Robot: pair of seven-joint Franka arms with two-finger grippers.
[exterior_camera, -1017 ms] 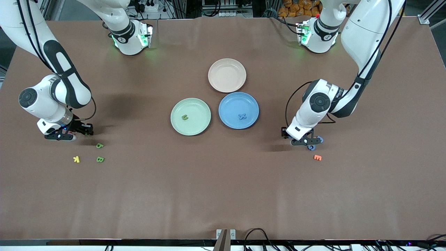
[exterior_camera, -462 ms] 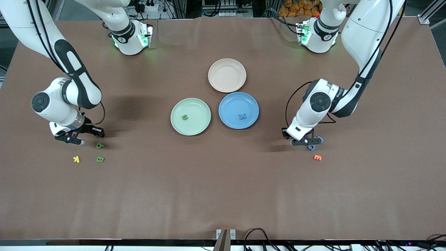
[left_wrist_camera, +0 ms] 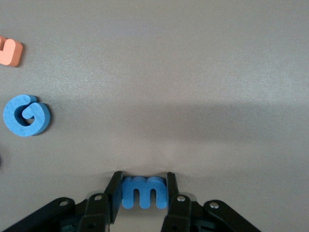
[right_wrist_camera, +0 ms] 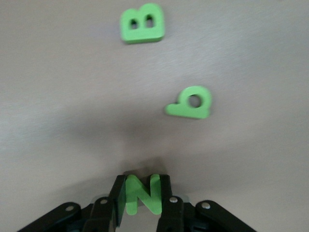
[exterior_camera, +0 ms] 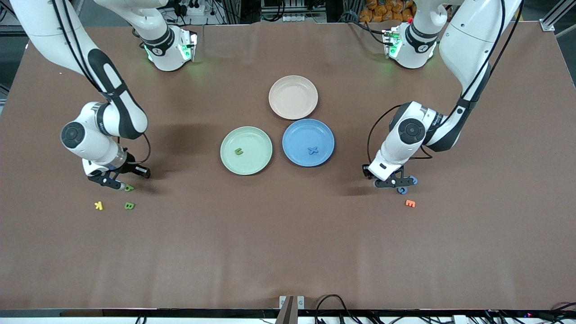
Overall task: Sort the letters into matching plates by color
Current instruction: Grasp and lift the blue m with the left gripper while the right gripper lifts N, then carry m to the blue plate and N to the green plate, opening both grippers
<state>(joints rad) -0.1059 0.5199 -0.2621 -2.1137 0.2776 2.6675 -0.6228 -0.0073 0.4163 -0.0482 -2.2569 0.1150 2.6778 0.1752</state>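
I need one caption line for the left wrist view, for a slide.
Left gripper shut on a blue m, with a blue G and an orange letter lying on the table.

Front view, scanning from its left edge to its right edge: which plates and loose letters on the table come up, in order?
Yellow K → green b and green B → green letter in the pale green plate → beige-pink plate → blue X in the blue plate → blue G → orange E.

White glossy arms, black joint bands, black cables, black jaws, silver screws
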